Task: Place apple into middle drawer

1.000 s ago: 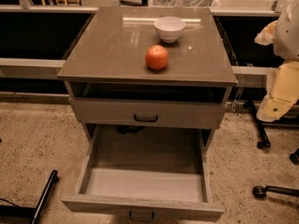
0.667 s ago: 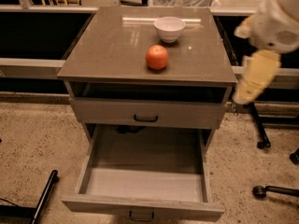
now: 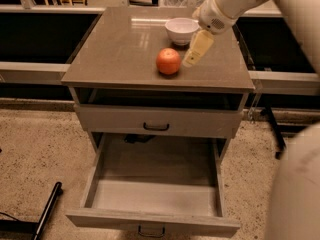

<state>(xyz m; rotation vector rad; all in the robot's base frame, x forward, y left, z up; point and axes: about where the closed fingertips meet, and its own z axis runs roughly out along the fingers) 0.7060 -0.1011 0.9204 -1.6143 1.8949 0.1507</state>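
From out at the right, the gripper [image 3: 191,59] had swung in over the cabinet top [image 3: 115,49] to just beside the apple [image 3: 168,61], holding nothing, open or closed I couldn't tell, so the grab looked next, the middle drawer [image 3: 155,196] below gaping ready.

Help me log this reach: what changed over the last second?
The gripper swung in from the right edge of the view, leftward over the cabinet top, and now hangs close beside the apple, in front of the white bowl. Nothing has been taken hold of. The apple and bowl stayed put; the middle drawer stayed pulled open, and the drawer front above it stayed closed.
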